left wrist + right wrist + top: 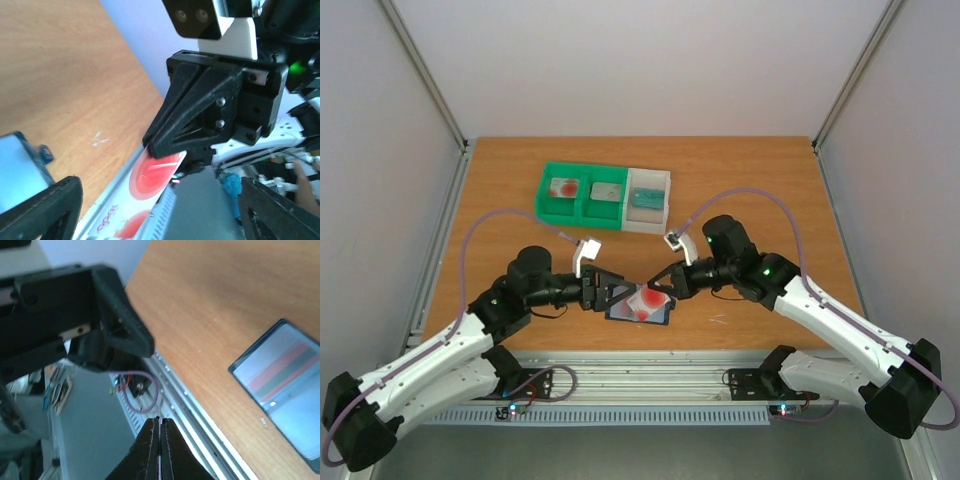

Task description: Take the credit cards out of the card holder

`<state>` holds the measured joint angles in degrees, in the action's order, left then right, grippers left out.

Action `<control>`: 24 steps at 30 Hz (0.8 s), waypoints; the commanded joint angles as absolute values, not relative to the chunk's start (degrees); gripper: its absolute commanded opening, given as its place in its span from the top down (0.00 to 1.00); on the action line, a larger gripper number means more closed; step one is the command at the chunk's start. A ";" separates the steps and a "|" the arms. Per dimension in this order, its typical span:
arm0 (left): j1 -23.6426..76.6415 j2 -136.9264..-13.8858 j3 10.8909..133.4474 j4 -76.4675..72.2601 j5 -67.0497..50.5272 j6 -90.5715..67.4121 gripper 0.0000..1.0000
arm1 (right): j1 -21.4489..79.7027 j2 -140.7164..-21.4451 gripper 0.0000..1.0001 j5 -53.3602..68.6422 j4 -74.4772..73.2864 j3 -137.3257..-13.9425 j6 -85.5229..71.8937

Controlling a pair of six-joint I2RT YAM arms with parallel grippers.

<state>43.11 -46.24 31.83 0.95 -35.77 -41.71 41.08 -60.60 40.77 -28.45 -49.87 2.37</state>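
Thin plastic, the credit card looked light, stiff and slippery. High above the card holder, the right gripper pinched the card's edge; the left gripper stood wide open.

Robot arms: two, the left arm and the right arm.
Grippers: two, the left gripper and the right gripper.
Tables: one table.
Trays: one tray with three boxes, two green and one white.
Card holders: one card holder.
Cards with a red spot: two for sure, the card in the tray and the card above the holder. I cannot tell if there is a third.
Grey things in the tray: one, the middle grey thing.
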 commanded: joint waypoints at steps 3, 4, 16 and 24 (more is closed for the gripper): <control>43.20 -41.98 28.84 -2.86 -26.92 -44.28 0.01 | 40.63 -58.95 0.99 25.68 -21.83 -50.28 -12.13; 43.16 -41.67 28.64 -3.05 -26.38 -44.57 0.01 | 40.64 -58.83 0.99 24.53 -20.41 -49.85 -14.57; 43.16 -42.03 22.73 -16.84 -20.91 -57.73 0.10 | 40.69 -57.62 0.99 18.36 -0.79 -42.86 -32.47; 43.16 -44.75 21.35 -22.33 -18.71 -63.08 0.26 | 40.66 -58.00 0.99 18.07 8.80 -39.42 -38.41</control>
<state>43.11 -43.55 22.79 -13.37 -20.93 -59.42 40.91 -58.33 19.05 1.78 -40.18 -34.13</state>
